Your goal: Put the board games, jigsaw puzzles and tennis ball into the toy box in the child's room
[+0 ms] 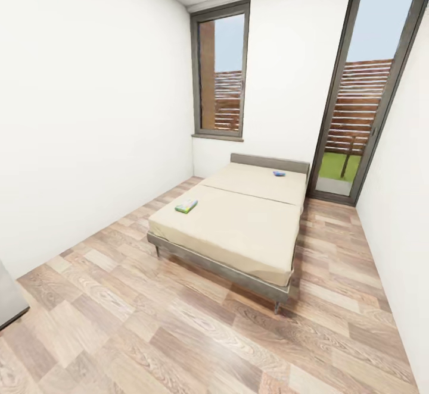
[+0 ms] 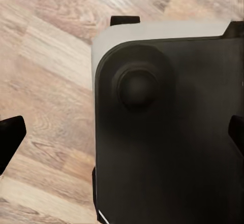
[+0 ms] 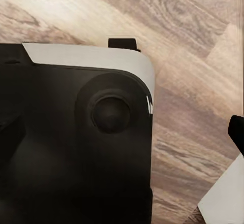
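On the bed (image 1: 238, 227), two of the board games lie untouched: the white and green game box (image 1: 186, 206) near the mattress's left edge towards the foot, and the blue game box (image 1: 279, 173) up by the headboard's right corner. Judging from this, the task is barely begun for these two; both have yet to be collected and carried to the toy box. Head view gives the room, the window and the glazed door. Both wrist views look down past the robot's dark base (image 2: 168, 132) at the plank floor (image 3: 193, 46), with finger tips only at the picture margins, so whether either claw is open or closed I cannot tell.
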`<state>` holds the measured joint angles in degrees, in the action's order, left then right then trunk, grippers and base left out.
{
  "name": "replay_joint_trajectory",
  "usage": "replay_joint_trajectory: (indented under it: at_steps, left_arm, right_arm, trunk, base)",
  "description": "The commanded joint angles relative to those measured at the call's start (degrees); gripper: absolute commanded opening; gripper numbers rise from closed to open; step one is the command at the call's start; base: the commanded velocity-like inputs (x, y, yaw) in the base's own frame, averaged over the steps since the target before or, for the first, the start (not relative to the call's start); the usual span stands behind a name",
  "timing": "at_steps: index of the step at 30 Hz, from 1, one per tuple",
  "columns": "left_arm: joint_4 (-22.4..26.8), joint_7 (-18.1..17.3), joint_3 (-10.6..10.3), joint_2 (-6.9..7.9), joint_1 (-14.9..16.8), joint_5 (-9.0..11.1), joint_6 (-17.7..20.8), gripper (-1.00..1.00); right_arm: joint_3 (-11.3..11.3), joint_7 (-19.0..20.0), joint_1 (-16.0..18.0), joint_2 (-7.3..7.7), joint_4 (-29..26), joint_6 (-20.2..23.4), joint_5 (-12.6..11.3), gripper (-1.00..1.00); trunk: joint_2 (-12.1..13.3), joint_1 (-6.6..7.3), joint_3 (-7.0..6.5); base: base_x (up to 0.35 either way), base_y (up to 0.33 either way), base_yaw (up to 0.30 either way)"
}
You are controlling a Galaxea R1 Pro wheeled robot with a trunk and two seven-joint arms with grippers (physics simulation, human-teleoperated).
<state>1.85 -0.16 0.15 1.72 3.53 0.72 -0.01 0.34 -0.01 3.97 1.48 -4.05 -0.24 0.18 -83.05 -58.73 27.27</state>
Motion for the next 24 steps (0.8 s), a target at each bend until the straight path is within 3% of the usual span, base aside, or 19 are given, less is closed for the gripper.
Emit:
replay_joint_trajectory:
  at_steps: [1,17,24]
  left_arm:
    - [0.1,0.0,0.0,-0.02,0.8,0.1,0.1,1.00]
    - [0.2,-0.3,0.4,-0.21,8.4,0.7,0.8,1.00]
    - [0.3,-0.5,1.6,-0.24,13.8,3.9,3.3,1.00]
  right_arm:
    - [0.1,0.0,0.0,0.11,-0.3,0.0,0.0,1.00]
    - [-0.1,0.2,1.8,1.46,-5.8,2.5,-0.4,1.00]
    - [-0.2,0.4,7.0,1.66,-7.6,9.8,-0.4,1.00]
  trunk:
    - [0.0,0.01,0.09]
    - [0.0,0.01,0.30]
    - [0.0,0.01,0.31]
  base:
    - [0.000,0.000,-0.122]
    - [0.000,0.000,-0.051]
    - [0.000,0.000,-0.009]
